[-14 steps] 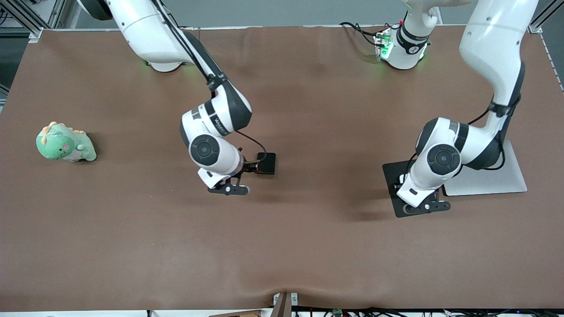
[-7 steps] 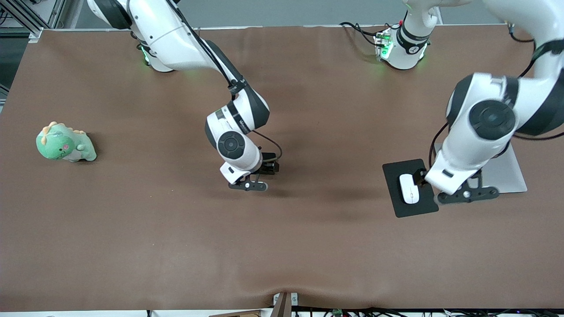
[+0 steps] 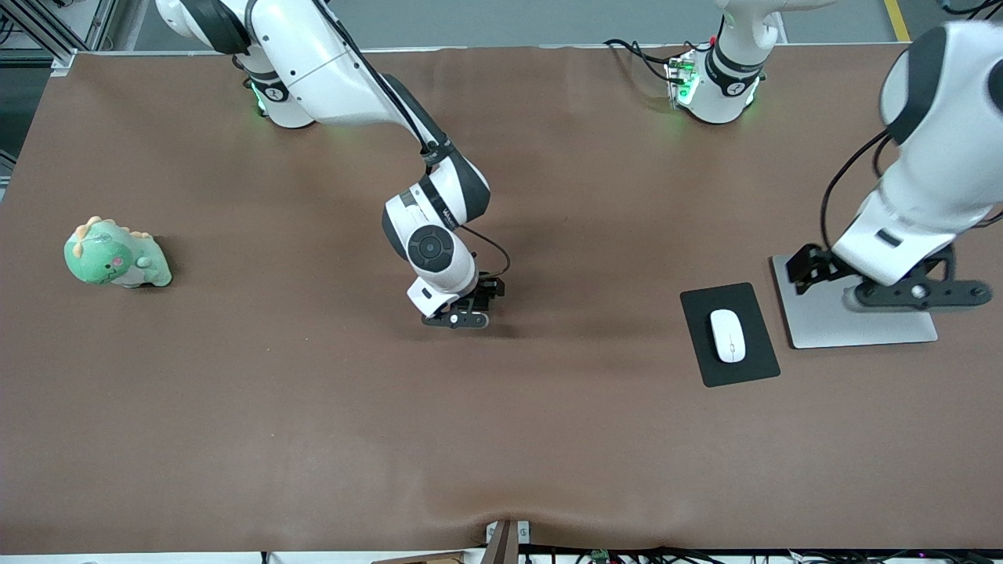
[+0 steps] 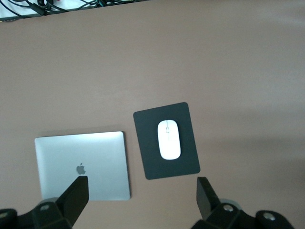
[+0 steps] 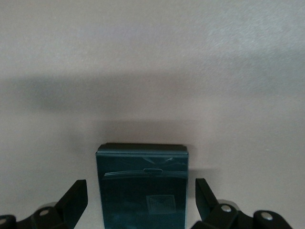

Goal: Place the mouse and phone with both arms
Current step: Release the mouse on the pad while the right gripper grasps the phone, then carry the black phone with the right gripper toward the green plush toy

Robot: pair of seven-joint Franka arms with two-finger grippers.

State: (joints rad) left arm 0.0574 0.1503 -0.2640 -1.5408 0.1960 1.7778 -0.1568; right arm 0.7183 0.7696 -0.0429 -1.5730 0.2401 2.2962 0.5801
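Our right gripper [image 5: 140, 202] hangs low over the phone [image 5: 142, 186], fingers apart, astride its long axis; they aren't clamped. Our left gripper [image 4: 140, 198], fingers apart, waits over the laptop [image 3: 815, 325]; mouse [image 3: 727, 335] sits on its pad [image 3: 705, 368]

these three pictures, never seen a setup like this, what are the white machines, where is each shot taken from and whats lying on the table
The white machines are two robot arms bolted to a brown table, each ending in a two-finger gripper. The big picture looks down from across the table; the two small ones come from cameras on the arms' wrists.

The right gripper is low over the middle of the table. Its wrist view shows the phone, a dark slab, between its spread fingers, which do not touch it.

The left gripper is open and empty, over a closed silver laptop. Beside the laptop lies a black mouse pad with the white mouse resting on it. A green dinosaur toy sits near the right arm's end of the table.
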